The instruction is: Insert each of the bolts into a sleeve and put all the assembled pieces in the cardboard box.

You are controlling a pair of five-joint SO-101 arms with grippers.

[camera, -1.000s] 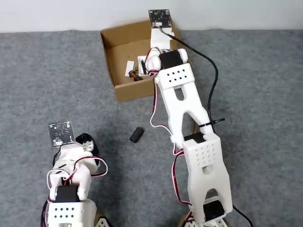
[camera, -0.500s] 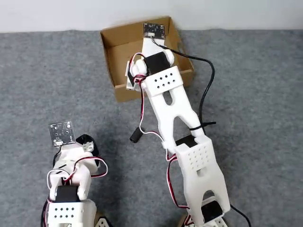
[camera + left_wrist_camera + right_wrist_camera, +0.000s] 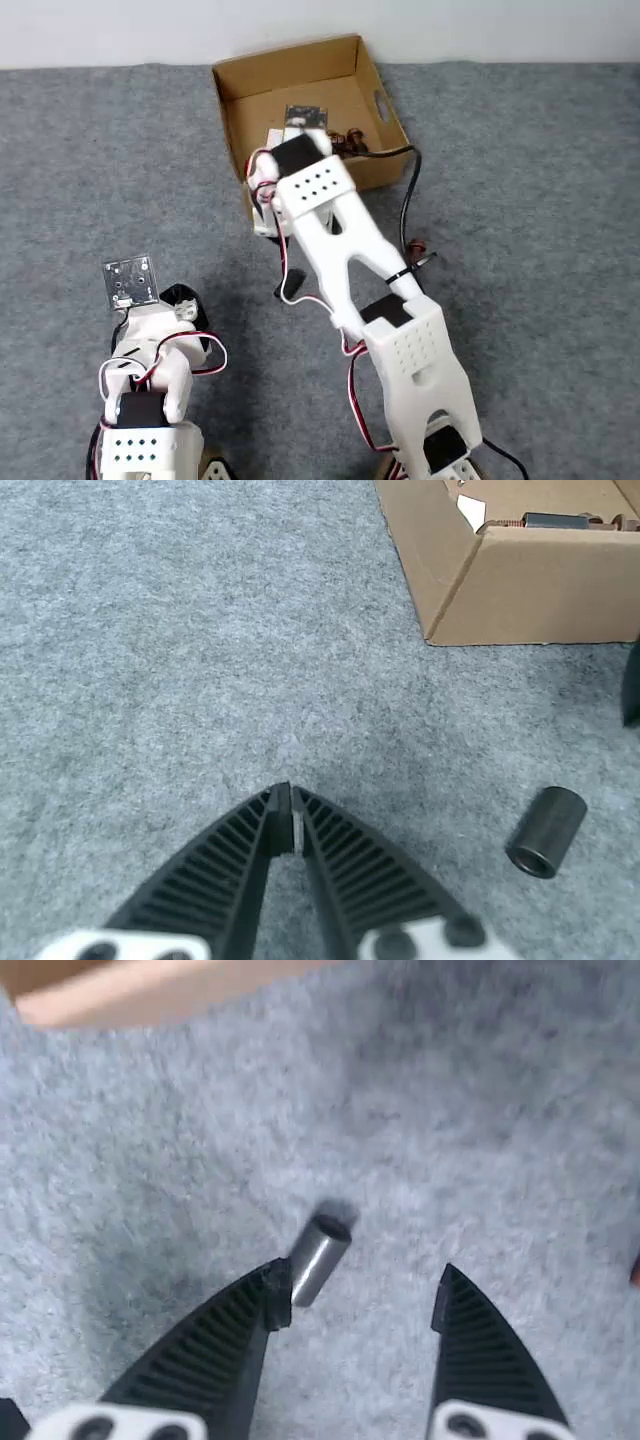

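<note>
A dark sleeve (image 3: 284,291) lies on the grey carpet in front of the cardboard box (image 3: 232,110). In the right wrist view the sleeve (image 3: 320,1258) sits between the fingers of my open right gripper (image 3: 365,1285), close to one fingertip (image 3: 276,1285), with nothing held. From above, the right arm (image 3: 312,185) reaches over the box's front wall. Assembled pieces (image 3: 347,142) lie inside the box. A small reddish bolt (image 3: 418,247) rests on the carpet right of that arm. My left gripper (image 3: 291,810) is shut and empty, low at the near left, with the sleeve (image 3: 545,832) off to its side.
The box (image 3: 520,575) stands at the back of the table with its top open. The right arm's cable (image 3: 405,210) loops over the carpet beside the box. Open carpet stretches to the far left and far right.
The right arm has swung out of the box, leftward and nearer, and now hangs over the carpet by the sleeve. The left arm has not moved.
</note>
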